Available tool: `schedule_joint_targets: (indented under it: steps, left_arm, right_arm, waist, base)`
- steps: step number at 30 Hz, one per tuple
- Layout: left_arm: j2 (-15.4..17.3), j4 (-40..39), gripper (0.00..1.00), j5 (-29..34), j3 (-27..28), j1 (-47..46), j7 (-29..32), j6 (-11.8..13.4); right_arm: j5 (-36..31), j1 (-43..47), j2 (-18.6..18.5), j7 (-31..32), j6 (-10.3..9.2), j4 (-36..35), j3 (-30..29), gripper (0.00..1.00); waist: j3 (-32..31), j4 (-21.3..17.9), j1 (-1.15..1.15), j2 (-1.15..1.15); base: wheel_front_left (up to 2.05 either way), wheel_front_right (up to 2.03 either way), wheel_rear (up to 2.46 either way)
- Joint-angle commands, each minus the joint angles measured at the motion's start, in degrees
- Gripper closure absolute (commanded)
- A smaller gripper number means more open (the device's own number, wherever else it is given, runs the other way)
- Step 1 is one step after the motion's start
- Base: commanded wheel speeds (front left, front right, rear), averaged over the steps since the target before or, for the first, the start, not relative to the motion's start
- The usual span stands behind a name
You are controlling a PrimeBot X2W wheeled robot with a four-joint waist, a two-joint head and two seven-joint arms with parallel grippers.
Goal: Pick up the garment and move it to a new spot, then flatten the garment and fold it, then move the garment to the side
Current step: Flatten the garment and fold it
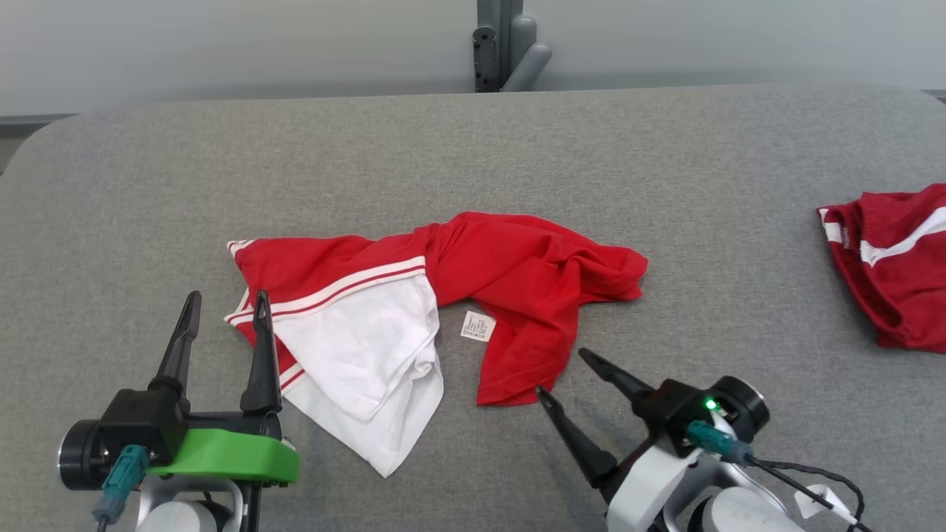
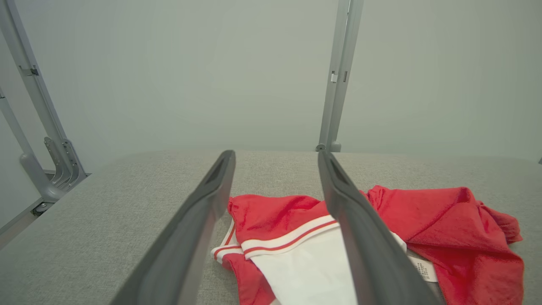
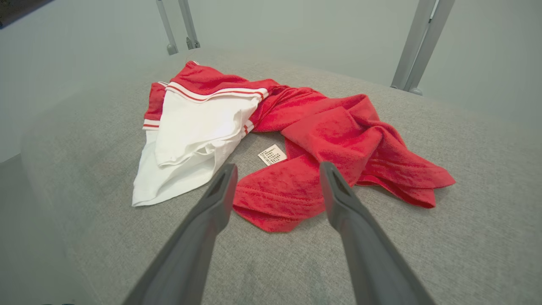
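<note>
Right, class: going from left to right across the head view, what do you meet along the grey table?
left end effector → crumpled red and white garment → right end effector → second red garment, cut off by the right edge.

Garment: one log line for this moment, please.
garment: crumpled on table | left gripper: open, empty | right gripper: open, empty

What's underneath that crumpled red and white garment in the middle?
The garment lies on the grey fabric table, which shows all around it. Its white label rests on the table beside the folds. Anything beneath the cloth itself is covered.
</note>
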Motion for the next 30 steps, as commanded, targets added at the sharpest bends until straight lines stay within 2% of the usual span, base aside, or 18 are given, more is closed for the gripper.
schedule_joint_targets:
  steps: [1,7,15,17,18,21,24,27,30]
  left_arm:
    - [-0.1,0.3,0.00,-0.5,-0.1,-0.9,-0.4,-0.2]
    - [-1.7,2.4,0.00,-0.5,-1.1,-3.1,-1.5,-1.2]
    - [-3.5,4.7,0.00,-0.3,-1.7,-5.1,-2.6,-2.1]
    - [-3.6,5.0,0.00,-0.2,-1.4,-5.2,-2.8,-2.1]
    - [-3.7,5.2,0.00,-0.2,-1.2,-5.2,-2.9,-2.1]
    - [-3.6,5.5,0.00,0.1,-0.8,-5.1,-3.0,-2.0]
    - [-3.2,5.6,0.00,0.2,-0.5,-5.2,-3.1,-2.2]
    - [-2.8,5.5,0.00,0.5,-0.3,-5.5,-3.1,-2.4]
    - [-2.4,5.1,0.00,0.8,-0.1,-5.5,-3.2,-2.3]
  right_arm:
    - [0.2,-1.4,-0.5,0.0,-0.08,0.9,1.4,0.00]
    - [0.6,-9.1,-2.2,-0.5,-0.08,9.1,11.0,0.00]
    - [-0.5,-15.3,-1.5,-1.3,-0.08,21.6,13.2,0.00]
    - [0.4,-15.8,-0.9,-1.2,-0.08,23.8,13.2,0.87]
    - [0.8,-15.8,-0.9,-1.2,-0.08,24.6,13.2,1.00]
    - [3.7,-15.2,-1.0,-1.5,-0.08,25.1,13.0,1.00]
    - [9.7,-13.8,-1.8,-1.1,-0.09,21.9,14.1,1.00]
    - [17.3,-13.5,-4.8,-0.7,-0.09,15.9,13.5,1.00]
    - [21.8,-12.0,-8.7,-0.3,-0.09,10.0,11.0,1.00]
  waist:
    - [1.7,2.4,0.00,0.00]
    - [4.4,6.1,0.00,0.00]
    - [6.6,8.7,0.00,0.00]
    - [6.9,8.7,0.00,0.00]
    - [7.0,8.5,0.00,0.00]
    - [7.0,7.5,0.00,0.00]
    - [6.8,6.1,0.00,0.00]
    - [6.7,4.6,0.00,0.00]
    - [6.7,2.8,0.00,0.00]
  base:
    - [0.00,0.00,0.00]
    - [0.00,0.00,0.00]
    - [0.00,0.00,0.00]
    - [0.00,0.00,0.00]
    - [0.00,0.00,0.00]
    - [0.00,0.00,0.00]
    - [0.00,0.00,0.00]
    - [0.00,0.00,0.00]
    - [0.00,0.00,0.00]
